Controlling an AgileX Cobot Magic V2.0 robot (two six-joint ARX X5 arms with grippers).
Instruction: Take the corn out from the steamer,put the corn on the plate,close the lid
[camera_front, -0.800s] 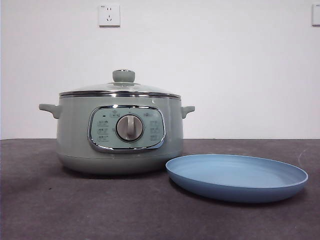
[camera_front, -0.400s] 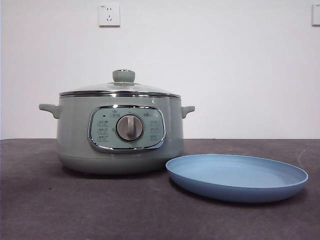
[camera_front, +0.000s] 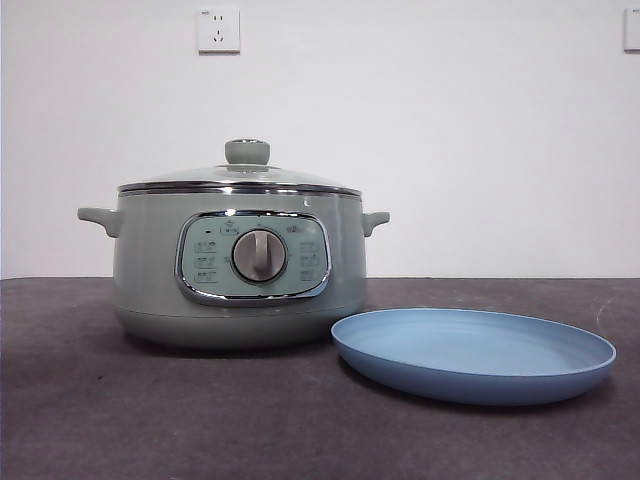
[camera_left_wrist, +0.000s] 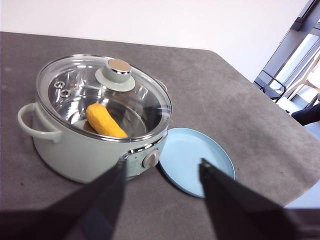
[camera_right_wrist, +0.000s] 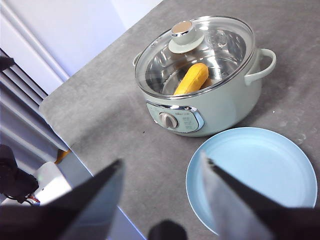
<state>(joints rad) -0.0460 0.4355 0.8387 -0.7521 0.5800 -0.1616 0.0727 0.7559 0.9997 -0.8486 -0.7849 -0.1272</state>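
The sage-green steamer stands on the dark table with its glass lid on. Through the glass, the yellow corn lies inside the pot. The light-blue plate rests empty just right of the steamer in the front view. My left gripper hangs open high above the table, short of the steamer and plate. My right gripper is also open and raised, above the table near the plate and steamer. Neither arm shows in the front view.
A white wall with a socket stands behind the table. The table's edges show in both wrist views, with window frames and floor beyond.
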